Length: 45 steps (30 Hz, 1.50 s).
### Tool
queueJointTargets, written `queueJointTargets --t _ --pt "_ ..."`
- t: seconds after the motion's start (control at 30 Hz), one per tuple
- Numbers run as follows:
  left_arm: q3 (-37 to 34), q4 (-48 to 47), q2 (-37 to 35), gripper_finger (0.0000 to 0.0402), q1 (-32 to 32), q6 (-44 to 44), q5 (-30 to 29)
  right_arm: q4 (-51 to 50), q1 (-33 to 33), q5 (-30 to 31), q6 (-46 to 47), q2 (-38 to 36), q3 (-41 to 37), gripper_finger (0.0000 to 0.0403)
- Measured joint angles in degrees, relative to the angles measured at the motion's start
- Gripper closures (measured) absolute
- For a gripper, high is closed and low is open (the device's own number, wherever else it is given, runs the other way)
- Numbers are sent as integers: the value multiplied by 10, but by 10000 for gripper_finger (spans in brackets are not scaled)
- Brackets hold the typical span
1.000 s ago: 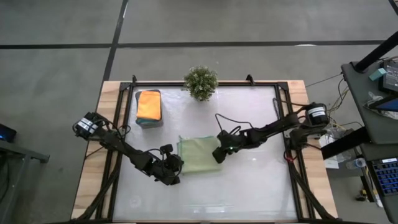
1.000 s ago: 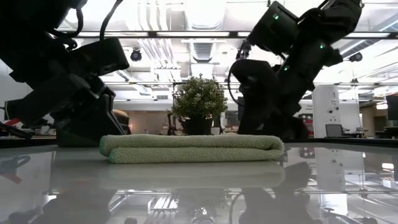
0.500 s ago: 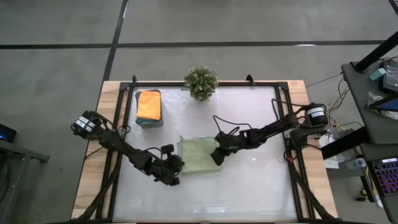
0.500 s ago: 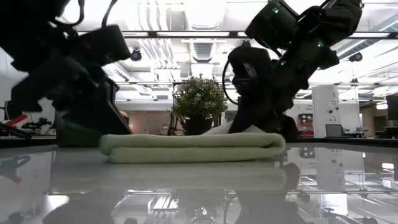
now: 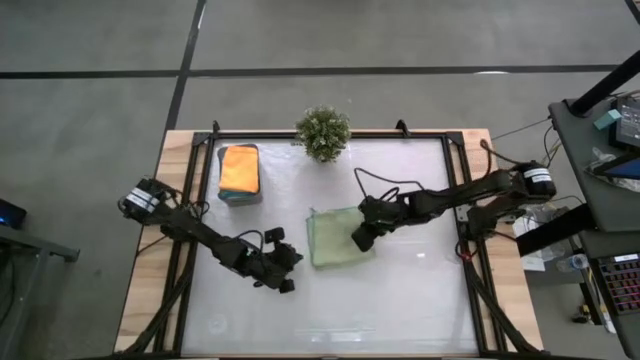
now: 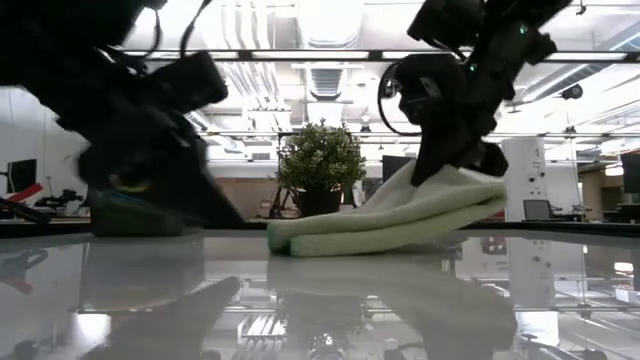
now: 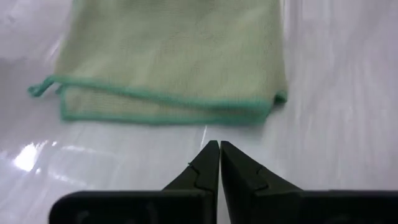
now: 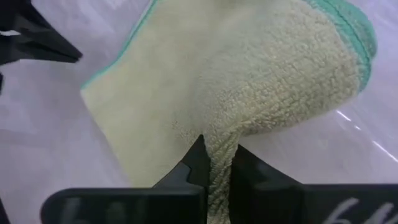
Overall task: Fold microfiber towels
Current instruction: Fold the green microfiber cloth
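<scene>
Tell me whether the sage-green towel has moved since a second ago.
Yes. In the high view the sage-green towel has slid toward the table's right side, away from the orange towel, its right edge lifted in the shut right claw.

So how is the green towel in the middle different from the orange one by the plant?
The green towel lies mid-table, one edge pinched and lifted by the right gripper; the orange towel sits untouched on a stack in the far-left corner. The green one slopes up unevenly; the orange one lies flat and neat. The green one looks larger. Both are folded soft cloths.
</scene>
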Motion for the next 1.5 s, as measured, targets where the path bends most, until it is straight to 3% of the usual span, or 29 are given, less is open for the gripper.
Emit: queueJointTargets --t 0.2,0.43,0.8,1.0,1.5 --pt "3 119 72 401 35 51 0 -128 0 2 -29 29 86 385" --pt "20 160 107 401 57 65 16 -291 -3 17 -81 125 222 385" --pt "24 160 110 401 58 65 28 -321 -4 33 -121 261 401 385" --pt "21 161 110 401 58 65 30 -309 -5 33 -118 303 444 382" --pt "18 165 110 401 57 66 31 -307 -1 27 -120 344 505 234"
